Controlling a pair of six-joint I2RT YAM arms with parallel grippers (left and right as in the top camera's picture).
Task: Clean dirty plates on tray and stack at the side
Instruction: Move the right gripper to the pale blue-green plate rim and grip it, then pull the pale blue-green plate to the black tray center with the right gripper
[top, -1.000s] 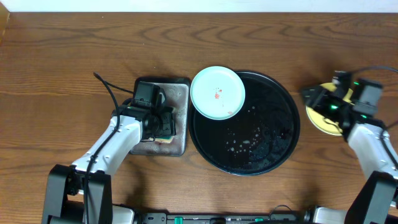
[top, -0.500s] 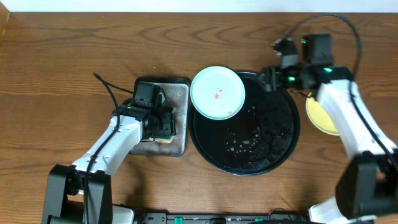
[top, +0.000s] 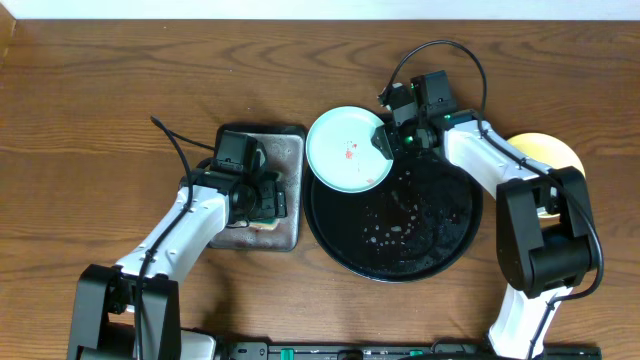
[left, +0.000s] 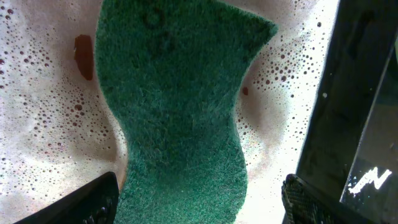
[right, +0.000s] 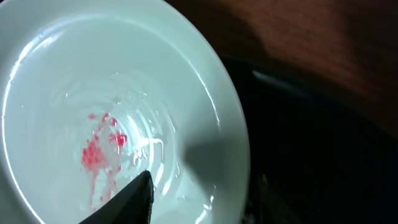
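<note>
A pale light-blue plate (top: 345, 150) with a red sauce smear (right: 99, 149) leans on the upper left rim of the round black tray (top: 452, 238). My right gripper (top: 385, 140) is at this plate's right edge, half open and closing. One finger (right: 127, 202) is over the plate's inside; the other is lost against the dark tray beyond the rim. A yellow plate (top: 548, 148) lies on the table to the right, partly hidden by my right arm. My left gripper (top: 262, 200) is open, its fingertips (left: 93, 202) on either side of a green sponge (left: 180, 112).
The sponge lies in foamy water in a small rectangular grey metal tray (top: 290, 150) left of the black tray. Water drops and suds (top: 395, 230) speckle the black tray's floor. A black cable (top: 175, 150) trails over the wood left of the grey tray.
My right arm swung left from the yellow plate across the black tray to the pale plate's rim. My left gripper's jaws widened around the sponge; the left arm stayed in place.
</note>
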